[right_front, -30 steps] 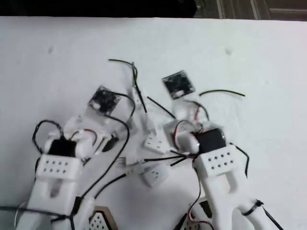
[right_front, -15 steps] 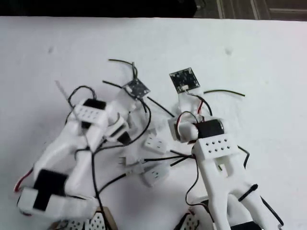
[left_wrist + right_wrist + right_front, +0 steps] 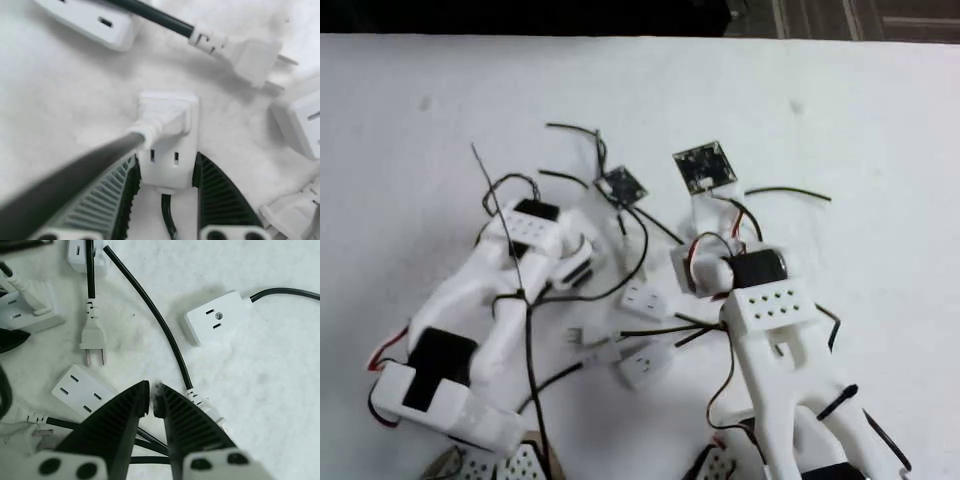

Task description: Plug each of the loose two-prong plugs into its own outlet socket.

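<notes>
White plastic makes up nearly every piece. A socket block (image 3: 170,155) with one plug (image 3: 165,117) seated in it is flanked by the left pincer (image 3: 167,162). Its jaws are spread and set just beside the block's two sides, and nothing is gripped. A loose plug (image 3: 252,55) on a black cable is seen near the block, prongs bare.

The right pincer (image 3: 151,391) is clenched on nothing and is held low over the table (image 3: 840,90), beside a flat socket strip (image 3: 80,390). Another loose plug (image 3: 93,340) lies just beyond the strip, and a single socket (image 3: 215,317) is placed well apart from it. Everything is gathered around the middle of the table, towards the edge where the arms stand, amid crossing cables.

The task is judged partly done, since at least two plugs remain out. If the block is squeezed off-centre, it may be twisted or slid, as nothing anchors it. The seated plug's cable runs up past one jaw and may be snagged, so that the plug is pulled out. Crossing cables may be dragged by either arm, and the loose plugs shifted with them.
</notes>
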